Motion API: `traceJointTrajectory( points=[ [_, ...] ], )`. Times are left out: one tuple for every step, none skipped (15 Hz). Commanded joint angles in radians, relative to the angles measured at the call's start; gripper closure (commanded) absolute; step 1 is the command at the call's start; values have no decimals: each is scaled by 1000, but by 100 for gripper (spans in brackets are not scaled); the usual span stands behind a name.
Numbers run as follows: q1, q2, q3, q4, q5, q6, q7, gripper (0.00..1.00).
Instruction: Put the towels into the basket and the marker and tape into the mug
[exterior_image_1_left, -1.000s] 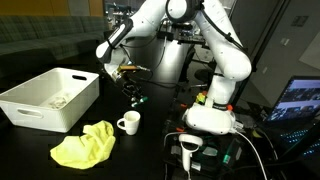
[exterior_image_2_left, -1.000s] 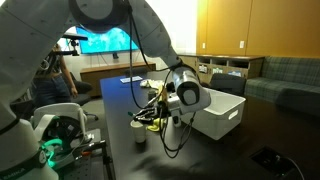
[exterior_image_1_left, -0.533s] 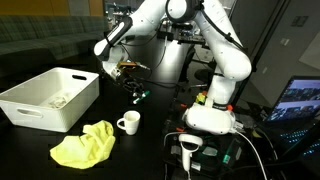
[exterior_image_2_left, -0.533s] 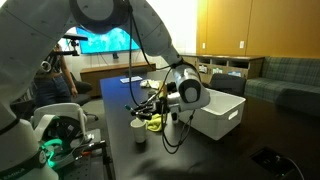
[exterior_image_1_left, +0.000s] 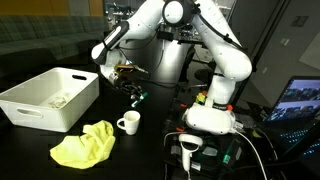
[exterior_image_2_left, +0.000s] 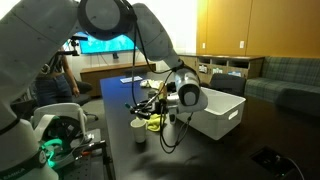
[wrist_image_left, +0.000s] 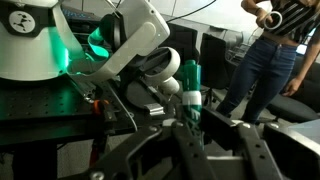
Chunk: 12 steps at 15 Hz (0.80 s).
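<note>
Item: gripper (wrist_image_left: 190, 122), seen from the wrist view with its two dark fingers (wrist_image_left: 152, 150) rising from the lower edge and drawing almost together on a marker (wrist_image_left: 190, 78). The jaws are standing only narrowly apart, pressing the marker from both sides, so the marker is being held clear of the table. The marker is standing roughly upright between the fingertips, showing a green upper section and a pale band just below it; its lower end is hiding behind the fingers. In an exterior view the gripper (exterior_image_1_left: 133, 88) is hanging in the air at the end of the white arm (exterior_image_1_left: 215, 50), above the dark table (exterior_image_1_left: 150, 138) and touching nothing but its load, between the basket (exterior_image_1_left: 30, 108) and the mug (exterior_image_1_left: 127, 122) and higher than both. The mug is sitting upright on the table, small and white, with its handle pointing toward the yellow towel (exterior_image_1_left: 85, 145) and its mouth facing up. The yellow towel is lying crumpled on the table just beside the mug, in front of the basket and outside it. The basket, large, white and slope-sided, is resting on the table well apart from the gripper, with a pale cloth (exterior_image_1_left: 60, 100) showing inside it. In an exterior view the gripper (exterior_image_2_left: 150, 108) is hovering over the white mug, with the basket (exterior_image_2_left: 222, 112) behind it. The tape is hard to make out for certain in any view.
</note>
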<state>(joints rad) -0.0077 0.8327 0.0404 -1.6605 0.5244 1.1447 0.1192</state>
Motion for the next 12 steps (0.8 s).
traceJointTrajectory(
  points=[
    [9,52,5,52,64,-40,29,94],
    [12,59,4,55,80,-36,38,94],
    [15,67,4,58,96,-34,44,94],
    [19,71,0,56,111,-30,55,94],
    [22,77,-2,56,126,-25,65,94],
    [24,80,-6,53,140,-21,76,94],
    [26,82,-11,48,152,-14,87,94],
    [28,85,-14,46,162,-11,99,94],
    [29,87,-19,43,171,-9,110,94],
    [30,93,-23,44,180,-5,121,94],
    [31,97,-28,43,185,-2,132,94],
    [32,100,-34,42,190,0,146,94]
  ],
)
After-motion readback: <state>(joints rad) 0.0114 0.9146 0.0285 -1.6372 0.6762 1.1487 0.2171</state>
